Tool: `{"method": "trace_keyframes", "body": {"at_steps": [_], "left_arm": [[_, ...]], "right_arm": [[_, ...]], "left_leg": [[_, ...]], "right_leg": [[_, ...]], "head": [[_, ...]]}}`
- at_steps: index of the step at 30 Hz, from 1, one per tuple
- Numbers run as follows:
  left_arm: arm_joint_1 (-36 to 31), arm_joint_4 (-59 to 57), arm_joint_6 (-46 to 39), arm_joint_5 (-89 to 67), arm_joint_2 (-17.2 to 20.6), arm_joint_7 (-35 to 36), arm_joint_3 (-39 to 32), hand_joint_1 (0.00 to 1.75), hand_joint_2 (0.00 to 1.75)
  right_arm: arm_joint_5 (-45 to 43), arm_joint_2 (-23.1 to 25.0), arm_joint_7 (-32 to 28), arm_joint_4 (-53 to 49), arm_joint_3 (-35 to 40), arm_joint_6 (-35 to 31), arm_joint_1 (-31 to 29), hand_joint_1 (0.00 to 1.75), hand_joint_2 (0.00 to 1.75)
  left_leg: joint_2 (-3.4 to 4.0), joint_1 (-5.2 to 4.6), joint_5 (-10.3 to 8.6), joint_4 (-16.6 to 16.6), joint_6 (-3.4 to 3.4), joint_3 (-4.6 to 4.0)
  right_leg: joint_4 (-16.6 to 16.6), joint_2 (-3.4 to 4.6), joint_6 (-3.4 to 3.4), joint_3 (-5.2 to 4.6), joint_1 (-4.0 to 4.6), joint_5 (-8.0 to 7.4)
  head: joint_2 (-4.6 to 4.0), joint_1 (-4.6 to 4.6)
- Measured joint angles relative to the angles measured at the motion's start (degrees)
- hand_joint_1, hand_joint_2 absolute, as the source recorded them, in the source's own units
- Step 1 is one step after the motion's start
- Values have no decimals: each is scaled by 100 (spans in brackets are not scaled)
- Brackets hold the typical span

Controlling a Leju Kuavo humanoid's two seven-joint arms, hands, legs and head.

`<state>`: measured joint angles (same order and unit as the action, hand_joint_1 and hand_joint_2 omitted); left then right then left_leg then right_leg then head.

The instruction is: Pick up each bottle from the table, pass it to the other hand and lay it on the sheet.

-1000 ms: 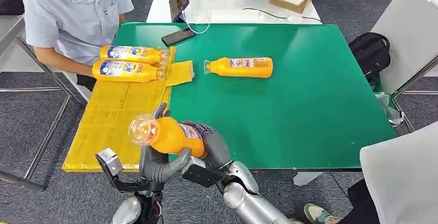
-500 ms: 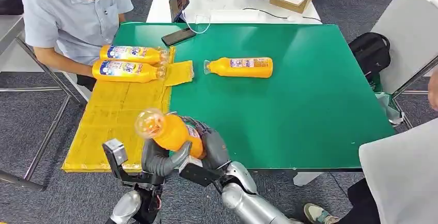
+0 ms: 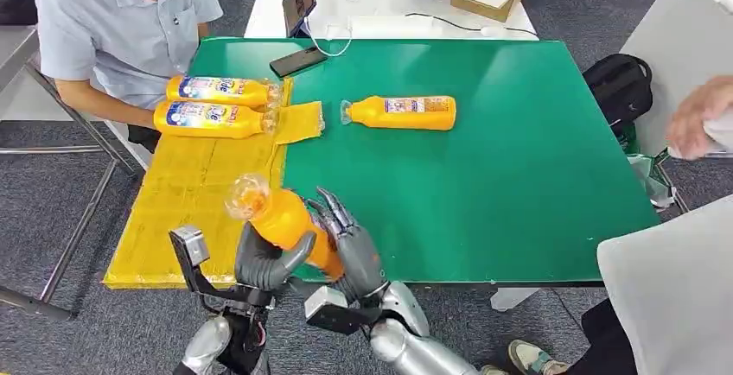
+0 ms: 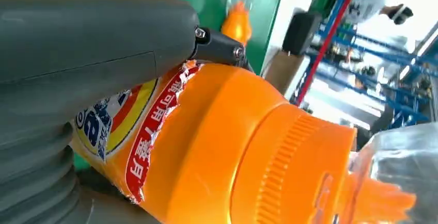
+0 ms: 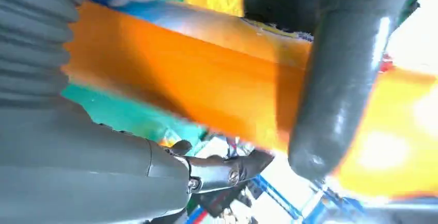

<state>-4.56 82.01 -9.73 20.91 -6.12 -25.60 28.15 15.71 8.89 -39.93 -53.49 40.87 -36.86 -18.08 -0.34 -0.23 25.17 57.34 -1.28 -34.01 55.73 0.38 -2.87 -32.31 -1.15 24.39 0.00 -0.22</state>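
orange bottle [image 3: 290, 224] gripped by left robot hand [image 3: 264, 263], right robot hand [image 3: 350, 250] fingers spread

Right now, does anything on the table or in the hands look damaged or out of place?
Yes. The label of the held orange bottle is torn along its edge, and a corner of the yellow sheet lies folded out onto the green table.

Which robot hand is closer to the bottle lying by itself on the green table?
The right hand. It sits nearer the lone bottle, which lies farther out on the table. The left hand is farther over toward the yellow sheet. Both touch the held bottle.
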Motion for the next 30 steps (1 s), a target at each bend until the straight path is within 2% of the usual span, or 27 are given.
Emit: {"method": "trace_keyframes", "body": {"at_steps": [5, 13, 19, 24, 30], "left_arm": [[-39, -70, -750, -844, 55, -264, -302, 175, 175], [-246, -407, -1191, -905, 101, -214, -1014, 175, 175], [-527, -940, -2542, -2816, 168, -347, -1130, 175, 175], [-1007, -1848, -2859, -4532, 291, 173, -990, 175, 175], [-1740, -3188, -2635, -5993, 383, 790, -673, 175, 175]], "right_arm": [[163, -162, -9, -349, -77, -284, 258, 0, 0], [919, -183, -9, -1338, -1010, -292, 900, 0, 0], [1054, -26, -9, -2037, -1664, -295, 1282, 0, 0], [752, 0, -9, -2258, -1755, -297, 1406, 0, 0], [269, -9, -9, -2249, -1567, -295, 1402, 0, 0]], "left_leg": [[0, 1, 0, 0, 0, 0], [0, 2, 0, -1, 0, 0], [-3, 1, 0, 0, 0, 0], [-3, 1, -1, 0, 0, 1], [2, 1, -2, -1, 1, 8]], "right_leg": [[0, 0, 0, -1, 1, 0], [0, 0, 0, 0, 1, 0], [0, -1, 0, 1, 0, 0], [0, -1, 0, 2, 0, 0], [2, 0, 0, 10, 1, -2]], "head": [[0, -2], [0, 0], [0, 0], [0, 0], [0, 0]]}}
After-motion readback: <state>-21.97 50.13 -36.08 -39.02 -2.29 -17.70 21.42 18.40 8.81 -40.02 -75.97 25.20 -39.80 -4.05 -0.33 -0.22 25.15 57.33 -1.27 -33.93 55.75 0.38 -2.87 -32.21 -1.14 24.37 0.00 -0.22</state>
